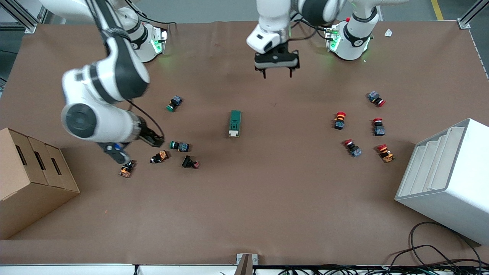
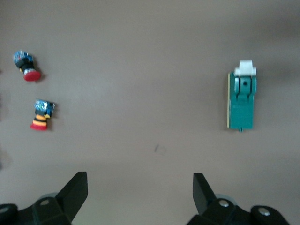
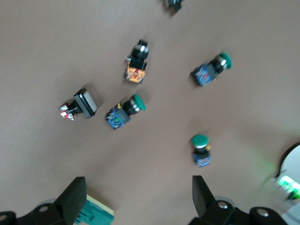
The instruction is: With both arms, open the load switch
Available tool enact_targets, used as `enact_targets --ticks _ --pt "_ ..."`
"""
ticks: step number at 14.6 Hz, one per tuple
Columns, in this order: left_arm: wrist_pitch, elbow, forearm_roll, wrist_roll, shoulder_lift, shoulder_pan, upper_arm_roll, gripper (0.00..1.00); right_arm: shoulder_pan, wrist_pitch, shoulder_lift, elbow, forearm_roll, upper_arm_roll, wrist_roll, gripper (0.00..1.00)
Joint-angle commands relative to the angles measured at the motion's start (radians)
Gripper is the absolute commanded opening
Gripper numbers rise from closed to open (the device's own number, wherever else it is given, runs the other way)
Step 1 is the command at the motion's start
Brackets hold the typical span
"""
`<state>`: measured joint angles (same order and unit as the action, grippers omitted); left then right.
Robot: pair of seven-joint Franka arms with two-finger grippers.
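The load switch point(image 1: 235, 123) is a dark green block lying flat in the middle of the table, with its white toggle end toward the front camera. It also shows in the left wrist view, the load switch point(image 2: 242, 103) lying off to one side of the jaws. The left gripper point(image 1: 277, 72) hangs open over bare table, between its base and the switch, with nothing between its fingers point(image 2: 77, 192). The right gripper point(image 1: 156, 140) is open over the push-button cluster toward the right arm's end. In its wrist view only a corner of the load switch point(image 3: 96, 216) peeks by one finger point(image 3: 75, 197).
Green-capped and other push buttons point(image 1: 179, 146) lie under the right gripper, one more point(image 1: 175, 103) nearer the bases. Red-capped buttons point(image 1: 359, 126) lie toward the left arm's end. A cardboard box point(image 1: 30, 179) and a white rack point(image 1: 447, 179) stand at the two table ends.
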<state>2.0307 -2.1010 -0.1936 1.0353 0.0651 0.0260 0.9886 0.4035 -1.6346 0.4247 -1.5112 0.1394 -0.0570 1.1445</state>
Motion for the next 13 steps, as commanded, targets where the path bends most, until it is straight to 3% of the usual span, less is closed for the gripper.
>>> enact_targets --ticks 1,6,9,13 --pt "0.019 -0.053 -0.026 0.083 0.036 -0.014 0.064 0.99 0.069 -0.059 0.080 0.016 0.044 -0.009 0.199 1.00" --pt "0.227 -0.152 -0.257 0.415 -0.002 0.023 0.148 0.99 0.170 -0.177 0.222 0.049 0.072 -0.006 0.470 1.00" --pt "0.253 -0.140 -0.519 0.523 -0.148 0.051 0.148 0.99 0.215 -0.275 0.272 0.057 0.072 0.000 0.582 1.00" --pt "0.240 -0.143 -0.869 0.927 -0.344 0.124 0.148 0.99 0.254 -0.367 0.331 0.072 0.074 0.008 0.708 1.00"
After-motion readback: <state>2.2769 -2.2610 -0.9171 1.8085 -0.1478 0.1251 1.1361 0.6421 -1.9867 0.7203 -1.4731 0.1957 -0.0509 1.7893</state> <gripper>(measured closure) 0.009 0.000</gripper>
